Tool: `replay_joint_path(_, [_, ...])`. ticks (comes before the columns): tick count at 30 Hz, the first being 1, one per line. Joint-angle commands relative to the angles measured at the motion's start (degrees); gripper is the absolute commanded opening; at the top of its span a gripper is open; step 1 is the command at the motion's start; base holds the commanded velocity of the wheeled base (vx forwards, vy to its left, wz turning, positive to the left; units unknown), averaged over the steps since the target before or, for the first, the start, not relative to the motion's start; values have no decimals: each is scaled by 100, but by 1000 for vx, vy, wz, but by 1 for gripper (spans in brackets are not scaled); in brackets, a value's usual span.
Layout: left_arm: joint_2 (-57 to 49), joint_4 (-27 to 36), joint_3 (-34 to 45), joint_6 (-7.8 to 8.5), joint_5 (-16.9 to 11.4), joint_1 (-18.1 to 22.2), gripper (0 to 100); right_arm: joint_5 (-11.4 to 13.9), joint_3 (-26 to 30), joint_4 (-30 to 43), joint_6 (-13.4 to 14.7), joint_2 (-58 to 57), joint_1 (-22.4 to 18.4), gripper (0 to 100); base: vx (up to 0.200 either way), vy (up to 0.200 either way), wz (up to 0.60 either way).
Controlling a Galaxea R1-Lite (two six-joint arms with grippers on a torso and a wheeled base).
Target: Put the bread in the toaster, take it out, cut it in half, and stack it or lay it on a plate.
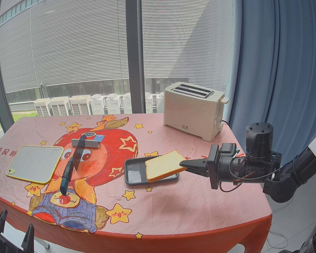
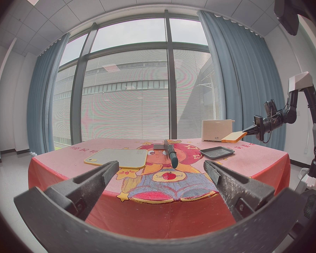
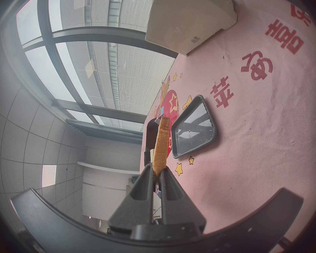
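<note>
Bread [image 1: 164,165]: one slice, centre of the head view. Pinched at one edge by the right hand [image 1: 184,164] and held clear above the dark tray [image 1: 132,175]. Toaster [image 1: 193,110], upper right, slots unfilled, is the likely destination. Left hand [image 2: 160,163]: spread, holding nothing.

Bread [image 1: 164,165] hides right part of tray [image 1: 133,174], frame centre. Left gripper [image 1: 17,218] cut off by lower-left edge. Bread's near edge buried in right gripper [image 1: 183,163], right of centre.
</note>
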Motion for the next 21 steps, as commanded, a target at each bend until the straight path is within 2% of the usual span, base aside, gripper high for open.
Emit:
replay_joint_path(1, [-93, -1, 101, 2, 1, 0, 100, -2, 145, -5, -51, -392, 40, 0, 0, 0, 0])
replay_joint_path(9, [-93, -1, 101, 2, 1, 0, 100, 7, 295, -5, -130, -647, 49, 0, 0, 0, 0])
replay_joint_path(10, [-93, -1, 101, 2, 1, 0, 100, -2, 321, -5, -297, -638, 58, 0, 0, 0, 0])
replay_joint_path(11, [-93, -1, 101, 2, 1, 0, 100, -2, 321, -5, -297, -638, 58, 0, 0, 0, 0])
replay_joint_path(12, [-93, -1, 101, 2, 1, 0, 100, -2, 347, -5, -552, -673, 49, 0, 0, 0, 0])
replay_joint_path(13, [-93, -1, 101, 2, 1, 0, 100, -2, 409, -13, -666, -682, 49, 0, 0, 0, 0])
replay_joint_path(15, [-93, -1, 101, 2, 1, 0, 100, 7, 497, -13, -789, -752, 49, 0, 0, 0, 0])
replay_joint_path(21, [-93, -1, 101, 2, 1, 0, 100, 16, 532, -13, -842, -849, 67, 0, 0, 0, 0])
